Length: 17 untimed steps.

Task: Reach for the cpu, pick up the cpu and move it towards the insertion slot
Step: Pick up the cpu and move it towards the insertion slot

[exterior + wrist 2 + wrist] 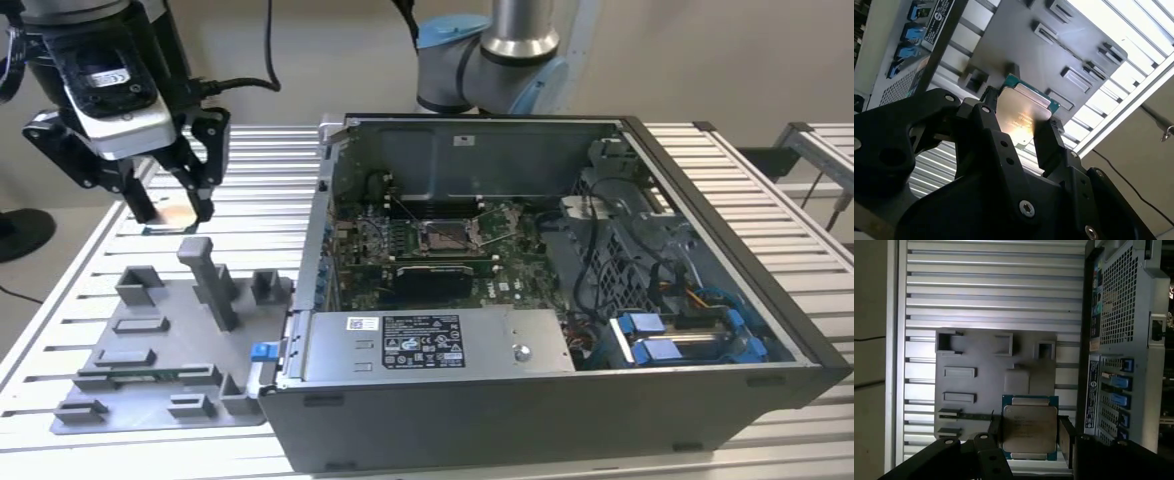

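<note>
- Exterior view: your gripper (171, 207) hangs over the slatted table (274, 180) at this view's far left, above the back edge of the grey fixture plate (150, 385). A pale flat patch sits between the 2 fingers; you can take that as the cpu (171, 213), up off the plate.
- Same view: the insertion slot (446, 236) lies on the board inside the open computer case (694, 335), well apart from the gripper, toward this view's right. The case wall stands between the 2.
- Second wrist view: the cpu (1023, 111) shows its silvery top and green edge, pinched at 2 opposite edges by the black fingers (1047, 146). Fixture plate (1019, 40) is behind it, not touching.
- First wrist view: the cpu (1029, 427) sits square between the fingers (1066, 437), pressed in from either side, over the near edge of the fixture plate (985, 352). The computer case (1126, 330) is just beside.
- Progress, by your notes: reach done, pick done, chip clear of the plate. Left: nearly the whole carry across to the slot.
</note>
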Available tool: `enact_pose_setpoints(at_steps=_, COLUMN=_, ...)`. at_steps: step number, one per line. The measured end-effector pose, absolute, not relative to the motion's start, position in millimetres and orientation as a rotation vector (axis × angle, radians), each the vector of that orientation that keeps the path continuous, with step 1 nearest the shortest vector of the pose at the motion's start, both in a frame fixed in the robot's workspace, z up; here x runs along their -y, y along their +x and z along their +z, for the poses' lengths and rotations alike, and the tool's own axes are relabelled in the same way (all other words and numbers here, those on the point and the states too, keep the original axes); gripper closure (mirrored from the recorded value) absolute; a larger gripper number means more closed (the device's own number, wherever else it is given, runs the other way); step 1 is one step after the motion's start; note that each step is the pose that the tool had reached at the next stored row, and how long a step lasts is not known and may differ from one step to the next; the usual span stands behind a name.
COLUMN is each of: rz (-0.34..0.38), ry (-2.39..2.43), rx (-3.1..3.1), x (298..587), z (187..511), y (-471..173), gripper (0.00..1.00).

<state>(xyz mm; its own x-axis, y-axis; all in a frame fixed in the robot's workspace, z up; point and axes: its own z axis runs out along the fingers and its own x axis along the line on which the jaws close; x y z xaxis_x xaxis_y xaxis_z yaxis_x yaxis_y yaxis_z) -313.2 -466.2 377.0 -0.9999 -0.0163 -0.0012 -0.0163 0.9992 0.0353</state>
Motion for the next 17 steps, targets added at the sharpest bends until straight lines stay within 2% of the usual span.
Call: enact_pose_setpoints(at_steps=17, rz=0.056, ry=-0.026, rx=-3.14, x=466, z=377, y=-253, gripper=1.0)
